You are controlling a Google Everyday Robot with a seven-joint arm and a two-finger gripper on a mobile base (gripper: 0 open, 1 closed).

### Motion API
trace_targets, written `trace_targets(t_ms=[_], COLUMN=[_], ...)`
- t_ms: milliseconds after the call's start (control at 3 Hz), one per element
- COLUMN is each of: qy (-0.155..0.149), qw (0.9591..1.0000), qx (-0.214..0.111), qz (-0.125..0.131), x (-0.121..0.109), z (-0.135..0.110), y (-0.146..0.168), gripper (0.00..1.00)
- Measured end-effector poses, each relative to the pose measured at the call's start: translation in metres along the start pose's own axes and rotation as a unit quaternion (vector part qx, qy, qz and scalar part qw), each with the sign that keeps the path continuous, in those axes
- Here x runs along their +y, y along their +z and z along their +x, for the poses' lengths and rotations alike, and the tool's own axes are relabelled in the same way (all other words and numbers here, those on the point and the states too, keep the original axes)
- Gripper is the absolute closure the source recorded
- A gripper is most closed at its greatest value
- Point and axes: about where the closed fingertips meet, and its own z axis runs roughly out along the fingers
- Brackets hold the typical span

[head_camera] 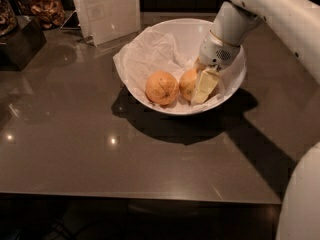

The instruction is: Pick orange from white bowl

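Note:
The white bowl (237, 79) stands on the dark table, lined with crumpled white paper (150, 56). Two oranges lie in it. The orange (187, 84) on the right is smooth and partly hidden by my gripper. The left one (161, 87) has dark creased marks on its skin. My gripper (202, 85) reaches down into the bowl from the upper right and sits right against the right-hand orange, its pale tip in front of that fruit's right side.
A white card stand (107, 9) stands behind the bowl at the left. A jar of dried snacks (42, 6) and a dark box (20, 44) are at the far left. The table's front edge (140, 194) runs across the bottom. My white arm (285, 19) fills the right side.

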Motion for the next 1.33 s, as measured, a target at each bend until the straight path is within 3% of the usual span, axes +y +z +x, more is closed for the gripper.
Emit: trace_targets(t_ms=[667,1000,1333], qy=[0.003,-0.018,-0.053], qw=[0.9991,0.9947,0.9853], qx=[-0.028,-0.083,-0.134], qz=[0.032,0.058,0.091], x=[0.007,0.017,0.036], z=[-0.003,-0.012,-0.024], y=[-0.017,-0.037,-0.069], gripper=[0.92,1.00,1.00])
